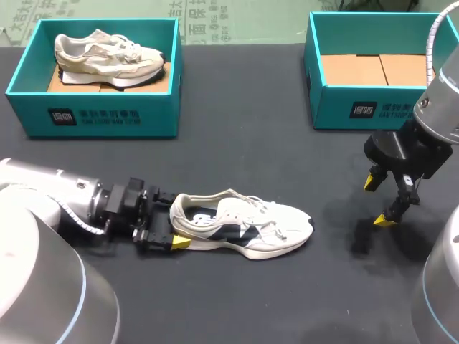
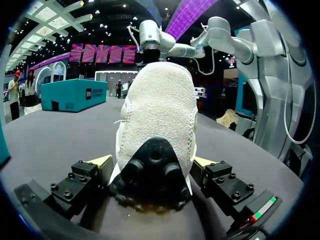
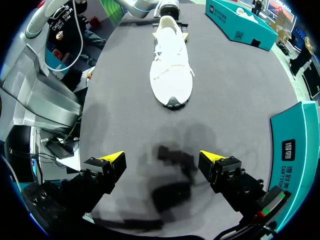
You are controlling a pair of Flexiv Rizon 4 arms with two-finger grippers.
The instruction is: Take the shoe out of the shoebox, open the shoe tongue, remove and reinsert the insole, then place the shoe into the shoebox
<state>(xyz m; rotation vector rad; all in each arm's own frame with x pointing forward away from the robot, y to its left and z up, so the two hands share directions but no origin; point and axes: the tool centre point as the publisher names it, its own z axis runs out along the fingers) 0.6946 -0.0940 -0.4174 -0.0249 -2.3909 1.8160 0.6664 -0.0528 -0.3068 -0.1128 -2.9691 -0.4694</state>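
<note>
**Shoe on the worktop, heel in the left pincer**

From above, the far finger of the left pincer (image 2: 152, 162) was hidden behind the heel of the shoe (image 1: 244, 229), and only one yellow tip showed beside the sole. The shoe's dark inside was hard to make out. My right arm cut off a corner of the right box (image 1: 373, 107).

The shoe lay on its sole mid-worktop (image 1: 251, 158), heel towards the left pincer. In that wrist's view, the two tips sat close against either side of the heel, gripping it. The right pincer (image 1: 379, 201) hung well apart beyond the toe, spread wide with nothing between its fingers.

There were two teal boxes at the back. The left box (image 1: 93, 115) held a second shoe (image 1: 107, 54), and the right showed its cardboard floor. That made two shoes and two pincers.
</note>
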